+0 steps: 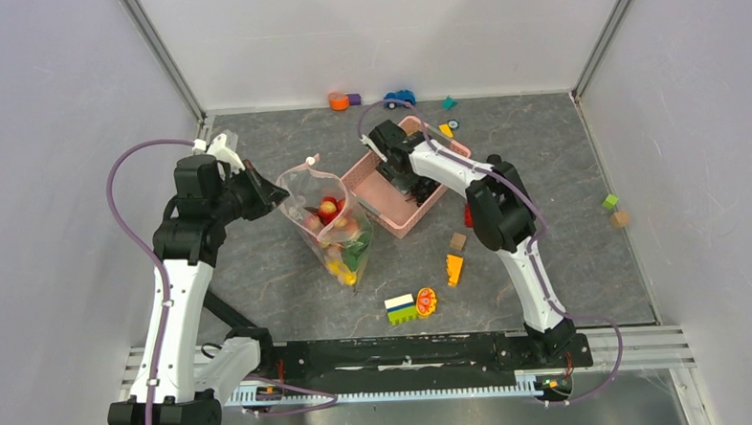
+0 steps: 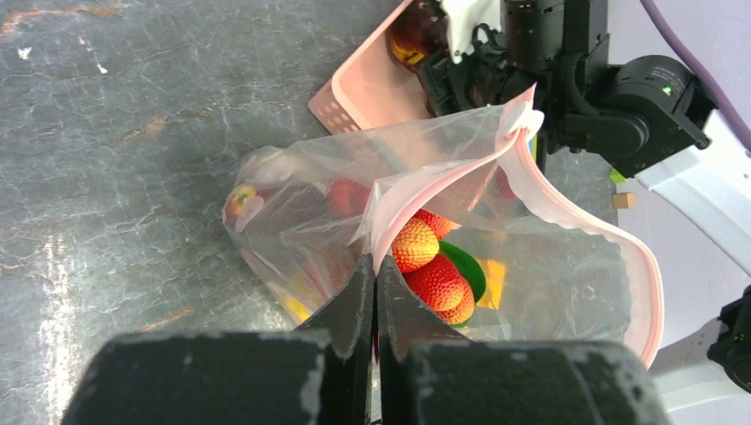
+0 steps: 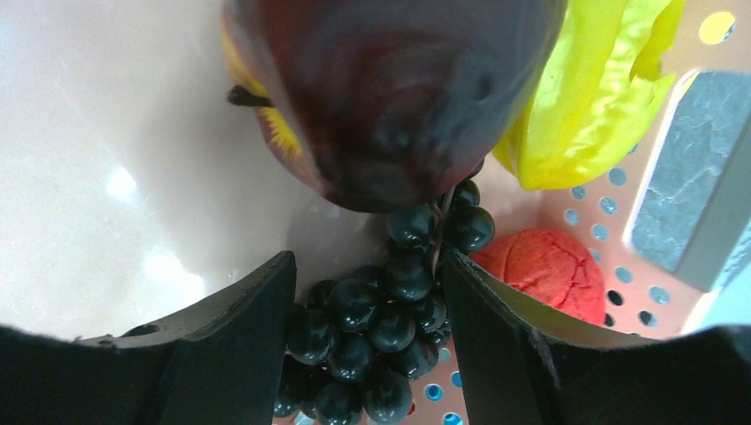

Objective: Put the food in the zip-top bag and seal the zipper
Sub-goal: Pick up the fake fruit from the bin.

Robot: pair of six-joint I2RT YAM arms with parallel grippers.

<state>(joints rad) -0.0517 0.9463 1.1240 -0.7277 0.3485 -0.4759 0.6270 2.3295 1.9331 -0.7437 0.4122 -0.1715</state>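
My left pincer [image 2: 375,266] is clamped on the zipper [image 2: 651,297], the zip-top bag [image 1: 339,228] stretching from its far-left-facing mouth toward the near edge, and my right pincer [image 3: 367,266] gapes around dark berries [image 3: 381,319].

Contents seen from the right wrist:
- Right gripper [image 3: 367,266]: two dark fingers [image 3: 235,341] spread apart, one on either side of the berry cluster; contact cannot be told.
- Dark berries [image 3: 381,328]: glossy black bunch on a thin stem, lying between the fingers.
- Dark red apple [image 3: 398,88]: large, close to the lens and blurred, with a yellow patch and stem at its left; it overlaps the top of the bunch.
- Yellow leafy piece [image 3: 584,97]: beside the apple, upper right.
- Red ball-like fruit [image 3: 540,270]: cracked surface, just right of the berries.
- Pink basket [image 3: 133,177]: smooth pale floor on the left, perforated wall on the right.
- Grey table [image 3: 686,168]: visible through a wall opening.
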